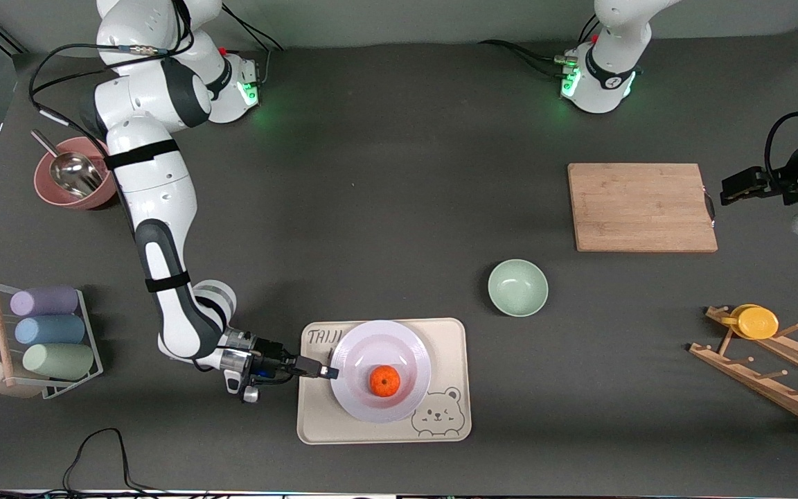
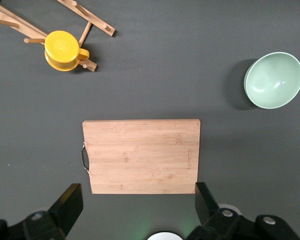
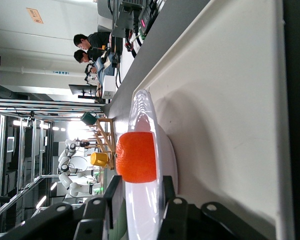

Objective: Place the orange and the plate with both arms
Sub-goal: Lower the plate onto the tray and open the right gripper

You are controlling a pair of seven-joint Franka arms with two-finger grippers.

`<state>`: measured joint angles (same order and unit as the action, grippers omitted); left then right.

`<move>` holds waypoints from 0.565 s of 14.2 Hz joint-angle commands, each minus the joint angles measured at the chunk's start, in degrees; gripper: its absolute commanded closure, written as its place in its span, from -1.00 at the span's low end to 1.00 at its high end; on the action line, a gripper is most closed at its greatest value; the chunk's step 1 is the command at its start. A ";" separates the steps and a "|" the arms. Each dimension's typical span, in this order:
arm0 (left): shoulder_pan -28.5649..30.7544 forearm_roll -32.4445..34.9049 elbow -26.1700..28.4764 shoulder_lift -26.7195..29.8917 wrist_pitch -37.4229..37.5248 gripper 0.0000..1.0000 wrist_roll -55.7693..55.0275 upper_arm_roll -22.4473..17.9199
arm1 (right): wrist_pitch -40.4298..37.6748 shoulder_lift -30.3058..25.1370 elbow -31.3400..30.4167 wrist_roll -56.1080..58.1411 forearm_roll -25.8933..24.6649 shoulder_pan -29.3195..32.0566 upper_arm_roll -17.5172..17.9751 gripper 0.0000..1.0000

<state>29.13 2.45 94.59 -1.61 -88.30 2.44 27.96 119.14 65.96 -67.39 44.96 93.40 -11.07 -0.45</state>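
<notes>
Bright orange (image 1: 385,380) sits in the glossy white plate (image 1: 359,355) on the bear tray (image 1: 451,344)

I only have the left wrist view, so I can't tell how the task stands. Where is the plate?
Observer: The plate lies on the cream tray, nearer the front camera than the green bowl.
Operator: And the orange?
Observer: The orange sits in the plate's well.
Operator: Is the right arm on anything?
Observer: The right gripper is at the plate's rim, on the side toward the right arm's end of the table. Its jaws stand either side of the rim, apparently closed on it.
</notes>
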 commanded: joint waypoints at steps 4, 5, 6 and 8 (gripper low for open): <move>0.49 0.01 0.94 1.43 0.06 -1.00 1.16 -0.01 | 0.22 0.05 0.07 1.01 0.21 0.17 -0.16 0.13; 0.49 0.01 0.94 1.52 0.06 -1.00 1.16 -0.01 | 0.22 -0.39 -0.37 0.66 0.03 0.26 -0.51 0.14; 0.49 0.01 0.94 1.43 -0.02 -1.00 1.16 -0.01 | 0.22 -0.74 -1.15 0.66 0.03 0.26 -0.69 0.14; 0.49 0.01 0.94 1.43 -0.20 -1.00 1.16 -0.01 | 0.22 -1.27 -2.21 0.83 -1.54 0.35 -1.04 0.14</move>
<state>29.14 2.45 94.59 -1.61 -88.31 2.44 27.96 119.14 65.89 -67.45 44.96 93.15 -10.71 -0.84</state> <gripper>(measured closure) 0.000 0.568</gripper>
